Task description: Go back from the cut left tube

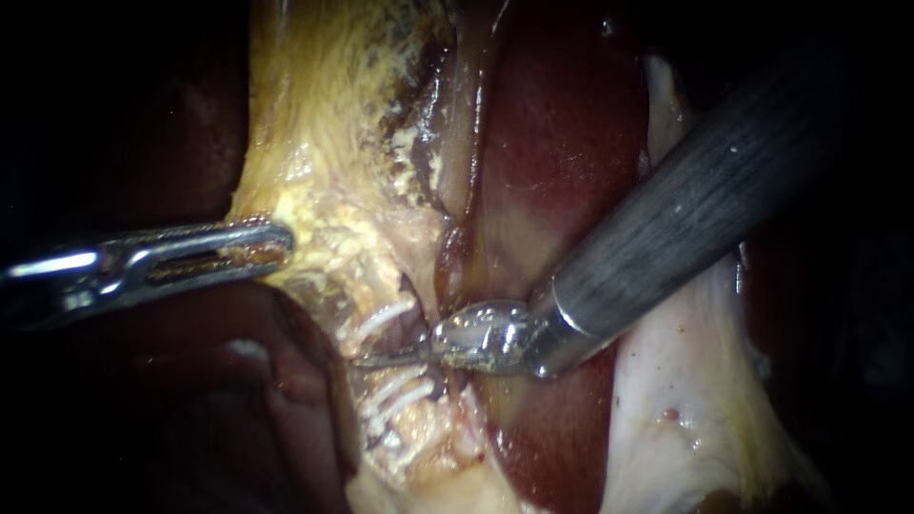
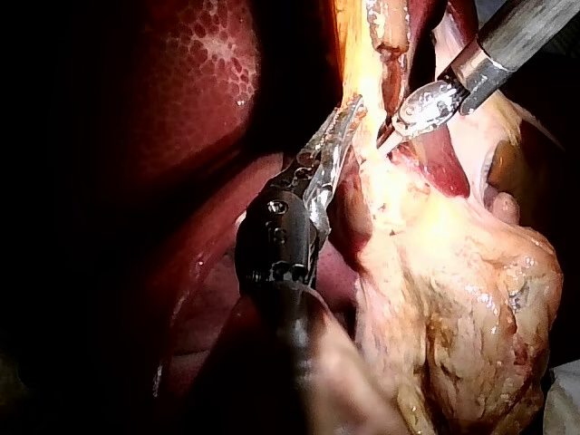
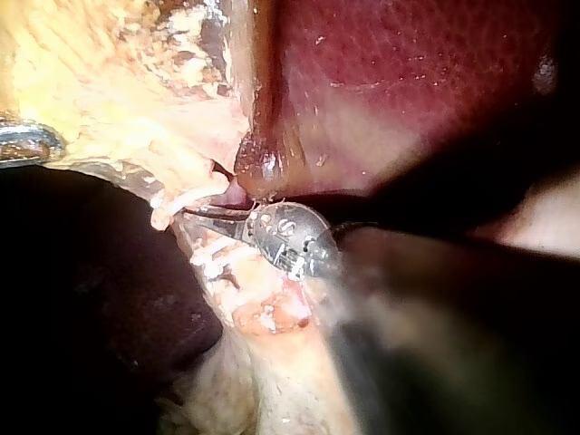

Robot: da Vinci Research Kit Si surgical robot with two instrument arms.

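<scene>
My left instrument (image 1: 276, 244) gripped the yellow tissue (image 1: 314, 171) while my right instrument (image 1: 381, 359), blades closed between the clips (image 1: 376, 321), was due to back straight out.

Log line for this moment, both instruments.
left instrument: jaws shut on yellow tissue | right instrument: jaws shut, tip between white clips

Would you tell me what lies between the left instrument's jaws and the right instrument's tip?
In the endoscope view, pale yellowish tissue carrying white clips spans from the left instrument to the right instrument.
</scene>
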